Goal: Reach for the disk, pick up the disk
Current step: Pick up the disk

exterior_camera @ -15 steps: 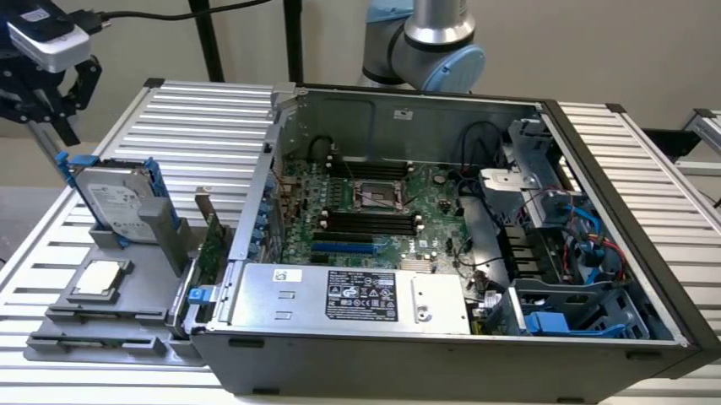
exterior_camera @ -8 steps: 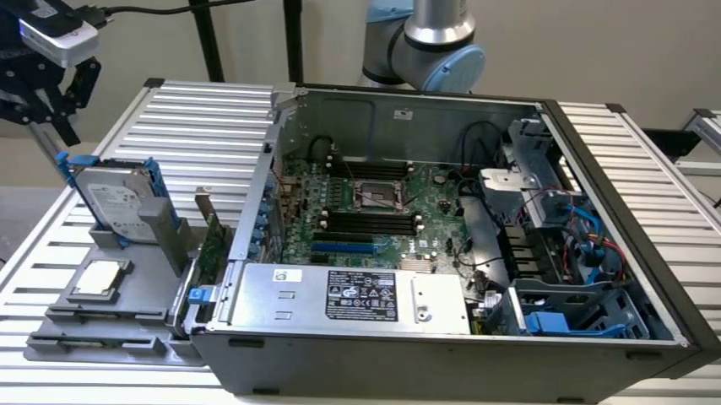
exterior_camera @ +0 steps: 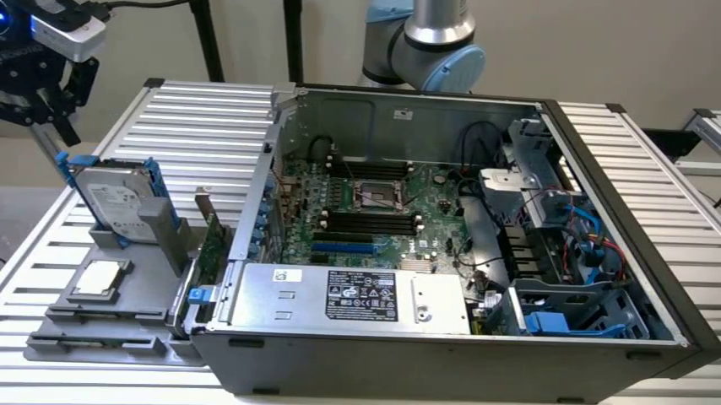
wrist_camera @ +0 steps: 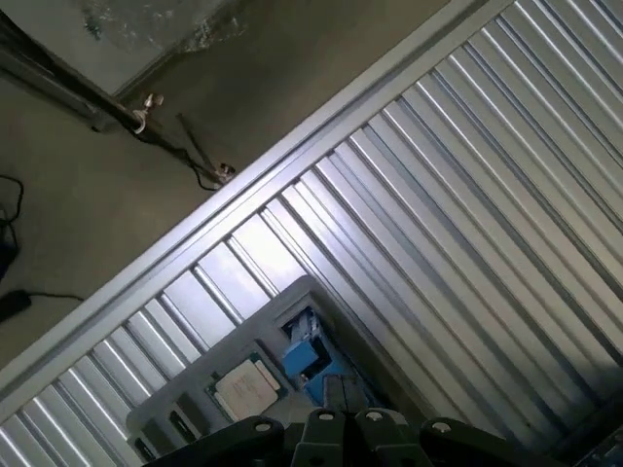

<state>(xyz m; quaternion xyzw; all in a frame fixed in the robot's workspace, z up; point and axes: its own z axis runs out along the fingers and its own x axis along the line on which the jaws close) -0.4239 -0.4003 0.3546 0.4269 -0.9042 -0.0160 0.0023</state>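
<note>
The disk (exterior_camera: 113, 199) stands on edge in a grey holder (exterior_camera: 135, 239) on the ribbed table, at the exterior view's left. It is silver-grey with a white label and a bright blue carrier around it. My gripper (exterior_camera: 53, 142) hangs just above and behind the disk's upper corner, close to the blue carrier. In the wrist view the blue carrier (wrist_camera: 306, 356) lies straight below the gripper (wrist_camera: 337, 397), with the disk's metal face hidden from there.
A small square silver chip (exterior_camera: 100, 278) (wrist_camera: 245, 387) lies in the grey holder in front of the disk. An open computer case (exterior_camera: 451, 253) with a silver power-supply box (exterior_camera: 349, 295) stands to the exterior view's right. The ribbed table's edge (wrist_camera: 175, 253) and the floor run beyond the holder.
</note>
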